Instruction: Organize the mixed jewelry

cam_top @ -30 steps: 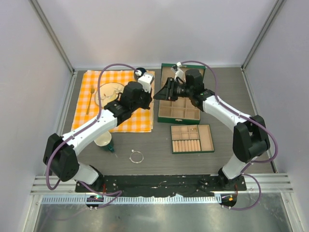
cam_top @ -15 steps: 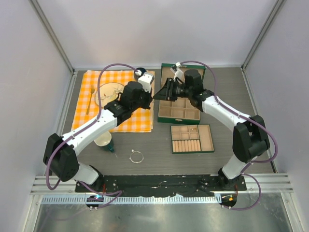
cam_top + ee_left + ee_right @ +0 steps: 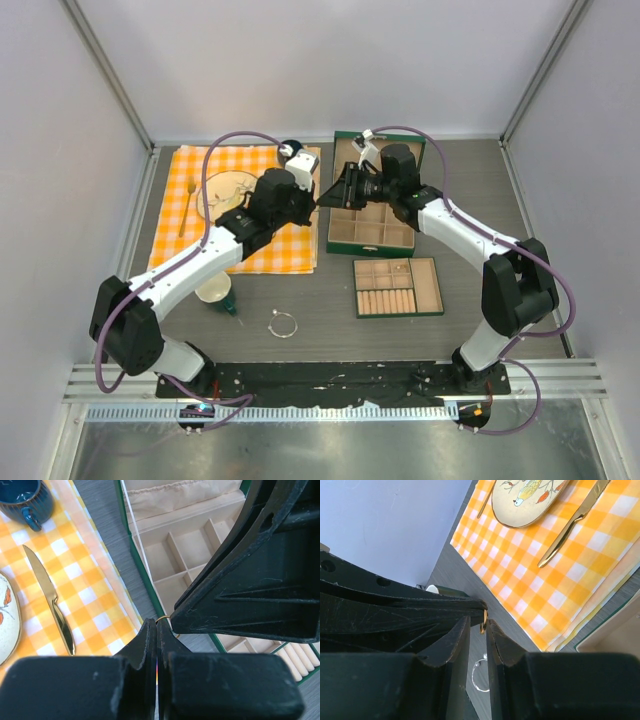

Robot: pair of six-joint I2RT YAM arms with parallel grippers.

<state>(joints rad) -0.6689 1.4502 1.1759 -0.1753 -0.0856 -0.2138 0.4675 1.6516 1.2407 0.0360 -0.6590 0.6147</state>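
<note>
Above the table, between the checked cloth and the green box, my two grippers meet tip to tip. My left gripper (image 3: 314, 201) (image 3: 156, 623) is shut on a small gold ring (image 3: 166, 618) (image 3: 483, 621), pinched at its very tips. My right gripper (image 3: 323, 199) (image 3: 478, 622) stands open by a narrow gap around that ring. The ring lies against one finger; a sliver of room shows at the other. A thin silver bangle (image 3: 283, 324) (image 3: 481, 675) lies on the grey table near the front. No studs show.
The green beige-lined box (image 3: 331, 236) stands right of the cloth, its tray (image 3: 439, 290) in front. On the orange checked cloth (image 3: 180, 245) lie a plate (image 3: 225, 188), gold cutlery (image 3: 187, 205) and a knife (image 3: 52, 611). A blue cup (image 3: 22, 497) and a white cup (image 3: 213, 292) stand nearby.
My right gripper's jaws have narrowed around the gold ring. Both arms have hardly moved, and the left stays shut on the ring.
</note>
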